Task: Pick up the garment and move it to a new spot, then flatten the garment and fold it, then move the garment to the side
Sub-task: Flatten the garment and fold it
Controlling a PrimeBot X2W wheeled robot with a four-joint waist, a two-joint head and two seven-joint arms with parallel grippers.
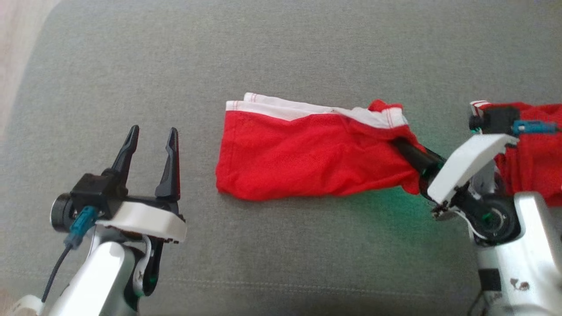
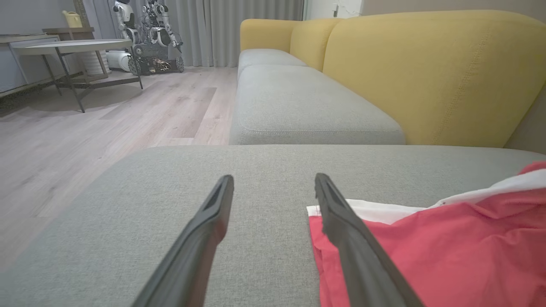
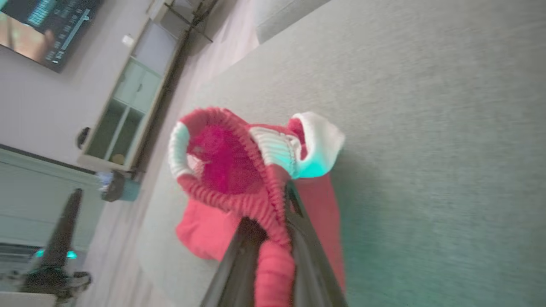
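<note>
Now, from my left. My left gripper hovers over the grey seat cushion at about 8 o'clock in the head view. Its two fingers are spread wide with nothing between them, tips pointing to 12.

The garment, red with a white band along its 12 o'clock edge, lies on the cushion at the middle of that view. It is at 3 o'clock from the open hand, near but apart. Its long axis runs from 9 to 3, straight across me. In the left wrist view its white-edged corner shows past the finger on that view's right.

At the garment's 3 o'clock end my right gripper is drawn narrow on the fabric. The right wrist view shows a ridge of red knit pinched between the two fingers, with white trim curling above them. Further toward 3 o'clock, behind my right wrist, sits a red bundle. I cannot tell whether it belongs to the same garment.

I judge the carry belongs to my right arm, since it has the grip. With the piece lying crosswise, a lift from that end would likely let the 9 o'clock end trail, and my left hand is the nearer one to that free end.
</note>
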